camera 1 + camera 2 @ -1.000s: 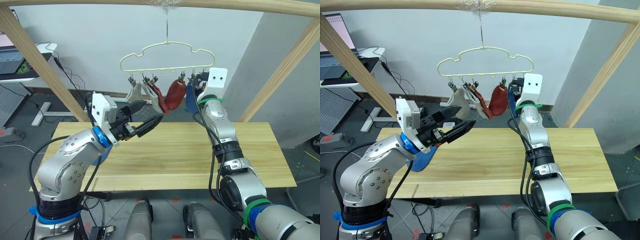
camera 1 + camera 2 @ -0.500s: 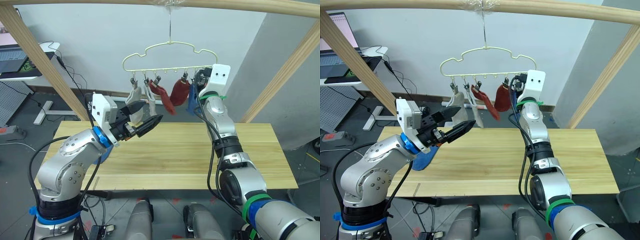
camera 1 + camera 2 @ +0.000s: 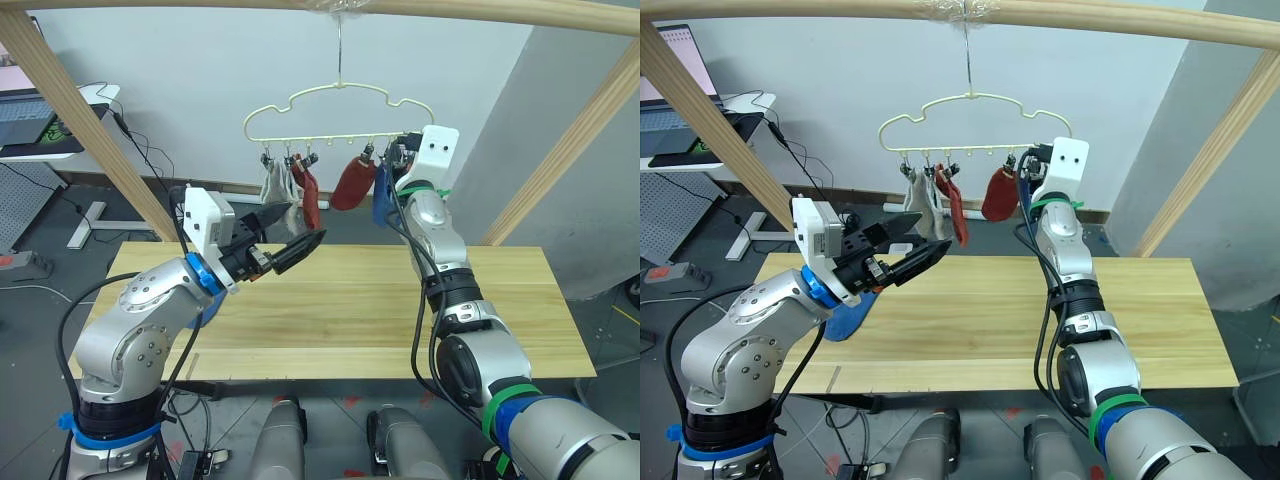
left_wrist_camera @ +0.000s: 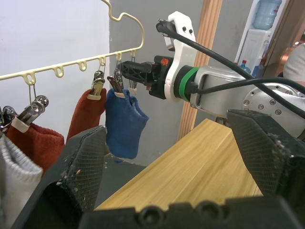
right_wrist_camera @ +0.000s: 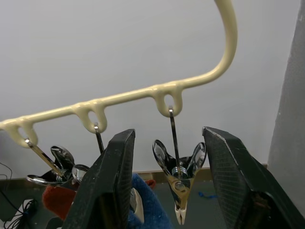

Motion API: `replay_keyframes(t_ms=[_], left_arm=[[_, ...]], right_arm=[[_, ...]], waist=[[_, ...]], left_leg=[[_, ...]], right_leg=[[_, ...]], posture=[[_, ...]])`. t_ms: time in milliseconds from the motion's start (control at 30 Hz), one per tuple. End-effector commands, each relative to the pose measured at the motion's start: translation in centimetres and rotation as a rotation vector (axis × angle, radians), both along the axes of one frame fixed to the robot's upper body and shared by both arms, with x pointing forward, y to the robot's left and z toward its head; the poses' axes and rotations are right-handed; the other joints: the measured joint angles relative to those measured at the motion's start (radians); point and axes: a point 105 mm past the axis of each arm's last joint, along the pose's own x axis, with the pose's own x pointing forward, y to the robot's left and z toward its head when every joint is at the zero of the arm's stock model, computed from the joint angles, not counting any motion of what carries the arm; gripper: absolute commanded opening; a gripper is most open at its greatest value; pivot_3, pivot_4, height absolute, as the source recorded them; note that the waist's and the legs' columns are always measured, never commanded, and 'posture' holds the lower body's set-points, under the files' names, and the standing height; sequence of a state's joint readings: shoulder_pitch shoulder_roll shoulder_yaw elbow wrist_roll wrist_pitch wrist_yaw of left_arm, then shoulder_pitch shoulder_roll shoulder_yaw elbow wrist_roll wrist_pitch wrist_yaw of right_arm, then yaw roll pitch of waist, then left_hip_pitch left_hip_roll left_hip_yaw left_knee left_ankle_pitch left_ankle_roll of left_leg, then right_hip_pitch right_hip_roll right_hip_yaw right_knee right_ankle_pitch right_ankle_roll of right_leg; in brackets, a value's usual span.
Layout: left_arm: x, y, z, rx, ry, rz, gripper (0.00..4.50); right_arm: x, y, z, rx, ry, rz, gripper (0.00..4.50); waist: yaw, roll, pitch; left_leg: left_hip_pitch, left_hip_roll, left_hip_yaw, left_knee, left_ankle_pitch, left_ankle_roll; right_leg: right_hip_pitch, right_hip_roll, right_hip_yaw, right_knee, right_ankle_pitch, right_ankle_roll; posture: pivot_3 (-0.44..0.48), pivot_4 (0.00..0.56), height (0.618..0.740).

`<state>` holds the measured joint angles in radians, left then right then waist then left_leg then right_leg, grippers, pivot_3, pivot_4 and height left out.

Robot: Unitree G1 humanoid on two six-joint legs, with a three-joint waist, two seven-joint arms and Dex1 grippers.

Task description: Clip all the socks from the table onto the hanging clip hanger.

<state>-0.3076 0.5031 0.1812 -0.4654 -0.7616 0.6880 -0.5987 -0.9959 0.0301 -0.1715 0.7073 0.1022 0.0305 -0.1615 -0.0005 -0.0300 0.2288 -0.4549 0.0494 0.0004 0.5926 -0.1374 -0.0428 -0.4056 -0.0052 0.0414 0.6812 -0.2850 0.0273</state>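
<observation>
The clip hanger (image 3: 325, 115) hangs upper centre, bar level, five socks (image 3: 352, 185) dangling; both grippers (image 3: 300, 243) (image 5: 167, 191) gape empty.

Looks like a robotics lab or test room. Plain white wall (image 3: 180, 90) and grey floor (image 3: 30, 230), with loose black cables (image 3: 140, 150) trailing down. Off to the left, a desk with an open laptop (image 3: 25, 120) on a white stand (image 3: 85, 225). A rough wooden pole frame (image 3: 80, 130) rigged over a plank table (image 3: 350, 300). Water cooler bottle (image 4: 267, 14) beyond a wooden post.
</observation>
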Motion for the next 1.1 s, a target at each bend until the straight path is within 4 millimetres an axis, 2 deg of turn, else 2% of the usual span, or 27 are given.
replay_keyframes(t_ms=[33,167,200,767,1000,1100], left_arm=[[-0.68,-0.46,0.91,0.005,-0.053,-0.016,4.5],[-0.64,-0.48,0.89,0.005,-0.052,-0.016,4.5],[-0.62,-0.48,0.89,0.005,-0.053,-0.015,4.5],[-0.66,-0.68,0.76,0.008,-0.051,-0.019,4.5],[-0.54,-0.67,0.77,0.011,-0.052,-0.021,4.5],[-0.53,-0.68,0.76,0.012,-0.053,-0.021,4.5]], right_arm=[[-0.02,0.21,2.25,0.028,-0.069,-0.001,1.7],[0.13,0.19,2.19,0.029,-0.066,-0.002,0.28],[0.16,0.16,2.16,0.029,-0.065,-0.003,0.11],[0.05,-0.22,1.52,-0.017,-0.056,0.008,0.1],[0.07,0.03,1.9,-0.023,-0.067,0.008,2.55],[0.1,0.03,1.9,-0.021,-0.065,0.008,2.55]], waist=[[0.0,0.0,0.0],[0.0,0.0,0.0],[0.0,0.0,0.0],[0.0,0.0,0.0],[0.0,0.0,0.0],[0.0,0.0,0.0]], left_leg=[[0.0,0.0,0.0,0.0,0.0,0.0],[0.0,0.0,0.0,0.0,0.0,0.0],[0.0,0.0,0.0,0.0,0.0,0.0],[0.0,0.0,0.0,0.0,0.0,0.0],[0.0,0.0,0.0,0.0,0.0,0.0],[0.0,0.0,0.0,0.0,0.0,0.0]], right_leg=[[0.0,0.0,0.0,0.0,0.0,0.0],[0.0,0.0,0.0,0.0,0.0,0.0],[0.0,0.0,0.0,0.0,0.0,0.0],[0.0,0.0,0.0,0.0,0.0,0.0],[0.0,0.0,0.0,0.0,0.0,0.0],[0.0,0.0,0.0,0.0,0.0,0.0]], posture=[[0.138,0.222,0.74],[0.138,0.222,0.74],[0.138,0.222,0.74],[0.133,0.224,0.74],[0.131,0.221,0.74],[0.131,0.221,0.74]])
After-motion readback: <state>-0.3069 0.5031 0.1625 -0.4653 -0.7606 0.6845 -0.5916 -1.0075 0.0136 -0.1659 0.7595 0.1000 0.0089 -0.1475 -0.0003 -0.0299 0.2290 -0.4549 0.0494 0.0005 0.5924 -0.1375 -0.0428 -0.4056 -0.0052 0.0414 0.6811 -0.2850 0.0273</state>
